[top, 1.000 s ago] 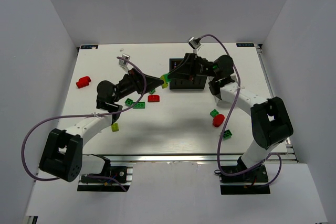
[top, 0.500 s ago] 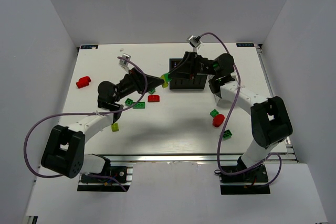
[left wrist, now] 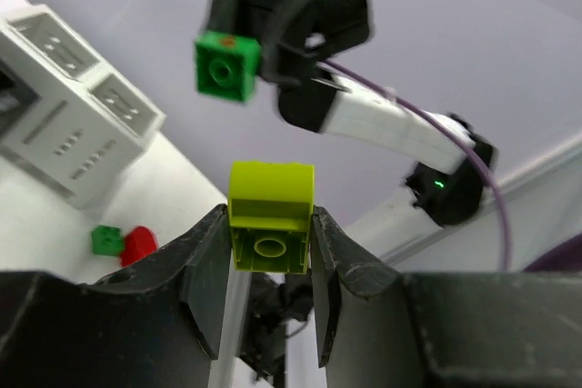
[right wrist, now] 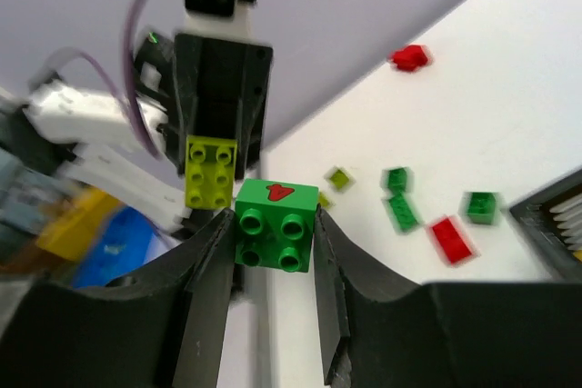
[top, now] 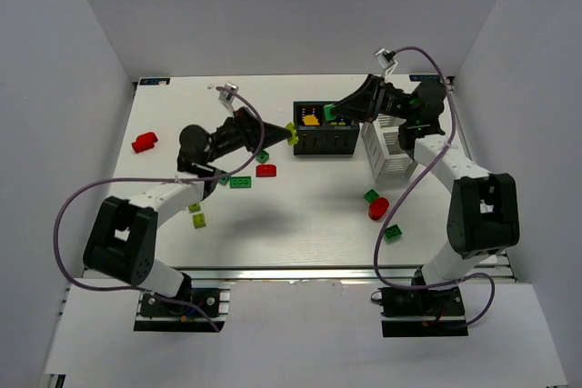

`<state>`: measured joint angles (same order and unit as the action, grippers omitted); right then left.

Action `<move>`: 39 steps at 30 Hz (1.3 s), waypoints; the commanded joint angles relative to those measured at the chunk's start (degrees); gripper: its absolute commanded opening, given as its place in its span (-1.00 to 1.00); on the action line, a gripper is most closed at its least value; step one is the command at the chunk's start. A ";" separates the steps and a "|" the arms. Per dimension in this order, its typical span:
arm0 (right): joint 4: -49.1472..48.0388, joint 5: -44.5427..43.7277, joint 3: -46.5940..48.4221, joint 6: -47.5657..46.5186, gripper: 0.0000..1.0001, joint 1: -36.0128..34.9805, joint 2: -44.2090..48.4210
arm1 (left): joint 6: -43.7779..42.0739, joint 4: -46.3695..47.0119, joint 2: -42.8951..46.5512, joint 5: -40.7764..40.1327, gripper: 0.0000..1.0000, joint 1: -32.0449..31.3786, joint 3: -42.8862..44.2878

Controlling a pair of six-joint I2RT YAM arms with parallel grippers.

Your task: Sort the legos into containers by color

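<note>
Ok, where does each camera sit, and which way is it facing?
Top external: fixed above and behind the bases, looking down at the table; both arms show.
Left wrist: on the left arm, looking past the lime brick clamped in the left gripper toward the right arm.
Right wrist: on the right arm, looking past the green brick in the right gripper toward the left arm.
Shared: both wrist views show both bricks.
</note>
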<state>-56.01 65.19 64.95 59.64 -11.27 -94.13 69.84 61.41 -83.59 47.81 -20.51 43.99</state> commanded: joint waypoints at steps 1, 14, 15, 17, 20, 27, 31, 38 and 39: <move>20.34 0.39 3.24 -24.35 -1.00 0.63 5.61 | -6.45 -7.15 -3.85 0.00 -0.71 -1.63 8.02; 42.91 -11.66 4.66 -48.83 -1.00 8.01 14.94 | -34.59 -52.94 -29.69 -18.17 -0.70 -10.24 45.91; 43.00 -11.66 4.40 -49.00 -1.00 8.45 15.20 | -35.73 -53.67 -30.83 -19.76 -0.70 -10.86 47.40; 43.26 -11.58 3.70 -49.26 -1.00 9.24 15.81 | -36.44 -55.42 -33.72 -23.62 -0.70 -11.30 50.74; 43.53 -11.49 2.56 -49.79 -1.00 9.95 16.52 | -37.76 -56.66 -36.55 -27.76 -0.68 -11.92 53.83; 43.44 -11.40 0.88 -49.97 -1.00 10.48 16.96 | -39.08 -58.33 -41.29 -32.43 -0.59 -12.97 60.15; 43.44 -11.40 0.53 -50.06 -1.00 10.56 16.96 | -38.91 -58.77 -42.62 -33.84 -0.46 -13.33 61.57; 43.79 -12.19 0.18 -51.02 -1.00 10.65 16.61 | -38.73 -59.91 -43.23 -35.07 0.02 -13.94 61.57; 44.05 -12.45 0.18 -51.37 -1.00 10.65 16.52 | -38.56 -59.83 -43.15 -34.98 0.09 -14.11 61.57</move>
<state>-11.44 53.65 65.69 9.85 -1.02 -79.05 31.51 2.79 -126.39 14.00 -33.85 103.66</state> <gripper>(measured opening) 0.414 0.518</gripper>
